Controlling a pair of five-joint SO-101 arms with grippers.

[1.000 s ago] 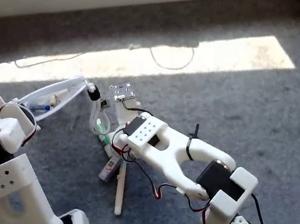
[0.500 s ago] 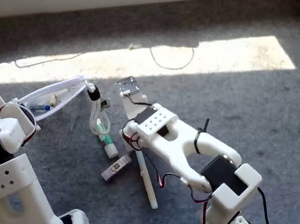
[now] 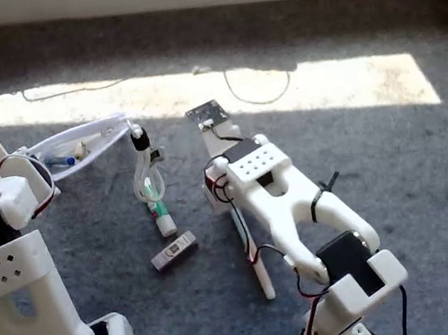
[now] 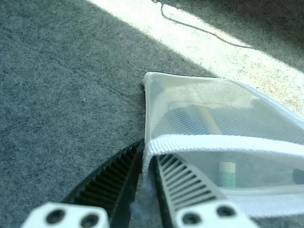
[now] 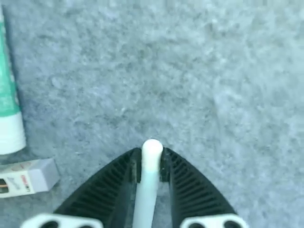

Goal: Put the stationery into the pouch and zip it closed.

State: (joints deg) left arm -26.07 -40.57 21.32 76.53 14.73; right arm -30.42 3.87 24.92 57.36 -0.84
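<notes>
Grey carpet point(image 3: 388, 162) is catching a sunlit strip point(image 3: 345, 85); my left fingers point(image 4: 107, 178) are clamping a white mesh pouch point(image 4: 209, 118), contents blurring, my right fingers point(image 5: 111, 187) pinching a slim white pen point(image 5: 149, 166).

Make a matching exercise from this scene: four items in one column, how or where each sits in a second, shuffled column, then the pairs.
Items
1. mesh pouch
2. white pen
3. tube
4. small pale box

States
A. lies on the carpet just past the tube's white end
B. clamped in the right gripper
C. pinched at its edge by the left gripper
D. lies on the carpet, green band, white end

Pairs: 1-C, 2-B, 3-D, 4-A
</notes>
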